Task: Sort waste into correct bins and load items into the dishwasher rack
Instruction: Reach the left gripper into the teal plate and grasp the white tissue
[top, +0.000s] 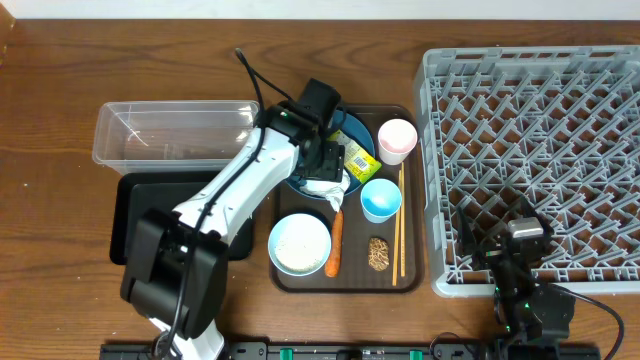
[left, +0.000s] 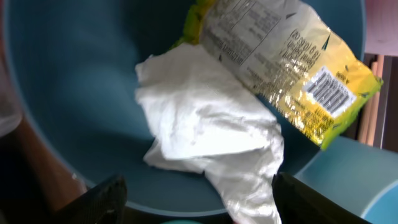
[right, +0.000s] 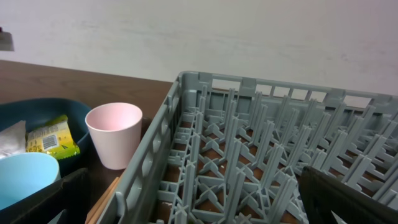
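My left gripper (top: 326, 168) hangs low over the dark-blue plate (top: 300, 183), jaws open. In the left wrist view its fingertips (left: 115, 186) stand wide apart; a tail of the crumpled white napkin (left: 199, 121) lies between them, close to the right one. The yellow-green wrapper (left: 289, 68) rests on the napkin's far edge. A carrot (top: 334, 245), brown seedy lump (top: 378, 253), chopsticks (top: 398, 225), light-blue bowl (top: 300, 243), pink cup (top: 397, 140) and light-blue cup (top: 380, 198) sit on the brown tray. My right gripper (top: 520, 232) is open at the grey rack's (top: 540, 120) near-left corner.
The clear tub (top: 175, 133) and the black tray (top: 135, 215) lie left of the brown serving tray (top: 410, 275). In the right wrist view the rack wall (right: 155, 155) stands between my fingers, with the pink cup (right: 114, 134) just left of it.
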